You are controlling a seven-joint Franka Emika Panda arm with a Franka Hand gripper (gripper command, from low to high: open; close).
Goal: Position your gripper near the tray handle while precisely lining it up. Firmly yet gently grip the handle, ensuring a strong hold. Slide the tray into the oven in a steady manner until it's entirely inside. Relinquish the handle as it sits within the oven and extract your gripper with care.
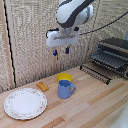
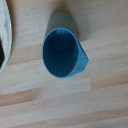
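My gripper [image 1: 61, 51] hangs high above the wooden table, over a blue mug [image 1: 65, 89], its two blue-tipped fingers apart with nothing between them. The oven [image 1: 114, 54] stands at the exterior view's right, silver and black. Its dark wire tray [image 1: 103, 68] sticks out toward the table's middle. The tray handle [image 1: 95, 74], a thin dark bar, runs along the tray's front edge, well to the right of and below the gripper. In the wrist view only the mug [image 2: 62, 52], seen from above, fills the middle; the tray and oven are out of that view.
A yellow bowl-like object [image 1: 64, 77] sits just behind the mug. A small orange block [image 1: 43, 86] lies to its left. A round patterned plate [image 1: 25, 103] rests at the front left; its rim [image 2: 4, 35] shows in the wrist view. Woven panels back the table.
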